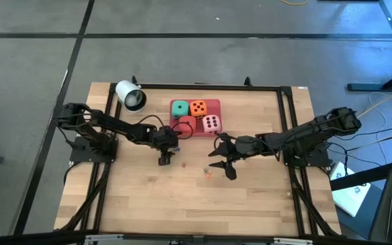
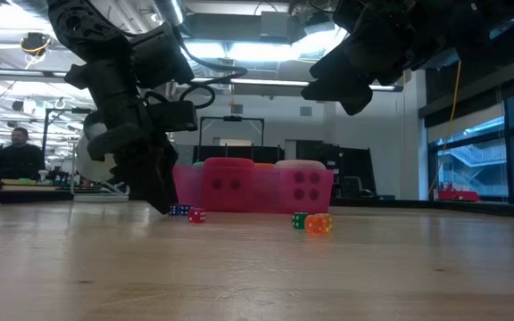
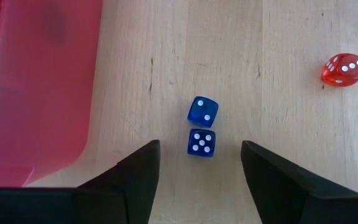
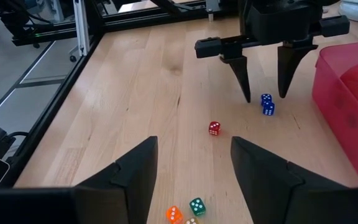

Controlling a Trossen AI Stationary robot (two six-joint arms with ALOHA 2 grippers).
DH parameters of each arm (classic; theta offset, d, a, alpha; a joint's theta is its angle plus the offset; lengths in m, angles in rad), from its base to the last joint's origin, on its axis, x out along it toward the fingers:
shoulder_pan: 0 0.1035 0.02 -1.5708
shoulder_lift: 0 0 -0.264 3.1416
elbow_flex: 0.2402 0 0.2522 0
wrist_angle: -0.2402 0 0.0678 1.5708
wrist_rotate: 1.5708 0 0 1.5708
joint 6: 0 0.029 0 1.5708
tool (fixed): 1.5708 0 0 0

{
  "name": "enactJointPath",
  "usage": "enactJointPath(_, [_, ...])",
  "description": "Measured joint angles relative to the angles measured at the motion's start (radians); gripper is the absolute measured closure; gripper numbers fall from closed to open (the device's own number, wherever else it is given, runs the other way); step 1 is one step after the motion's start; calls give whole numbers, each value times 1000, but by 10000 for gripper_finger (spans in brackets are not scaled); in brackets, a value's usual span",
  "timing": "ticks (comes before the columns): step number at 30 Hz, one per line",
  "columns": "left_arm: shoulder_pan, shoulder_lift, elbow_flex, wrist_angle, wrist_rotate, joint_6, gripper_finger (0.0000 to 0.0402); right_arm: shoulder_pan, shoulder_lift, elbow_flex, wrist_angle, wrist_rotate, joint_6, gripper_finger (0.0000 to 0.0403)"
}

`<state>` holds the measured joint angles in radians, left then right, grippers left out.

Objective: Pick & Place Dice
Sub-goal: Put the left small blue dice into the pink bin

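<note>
Four soft dice sit in a pink tray [image 1: 215, 103] at the table's far middle: teal [image 1: 180, 109], orange [image 1: 197, 107], pale pink [image 1: 211, 124] and red [image 1: 186, 126]. Just in front of the tray, my left gripper [image 3: 201, 180] points steeply down and stands open. Its fingers are on either side of two tiny blue dice [image 3: 202, 127] that lie on the wood, and they touch neither. My right gripper [image 4: 194, 180] hovers open above the table to the right, with nothing between its fingers.
A tiny red die [image 4: 214, 128] lies just right of the blue pair. Tiny orange [image 4: 174, 214] and green [image 4: 197, 205] dice lie under my right gripper. A white roll [image 1: 131, 95] stands at the far left. Black rails frame the table. A person [image 2: 16, 147] sits beyond it.
</note>
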<state>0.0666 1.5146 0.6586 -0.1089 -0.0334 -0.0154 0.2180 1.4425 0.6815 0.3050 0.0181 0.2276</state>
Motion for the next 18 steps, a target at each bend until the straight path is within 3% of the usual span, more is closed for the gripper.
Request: enactJointPath(18, [0,0,0,1,1,-16,255,0,0,0,0,-4,0,199])
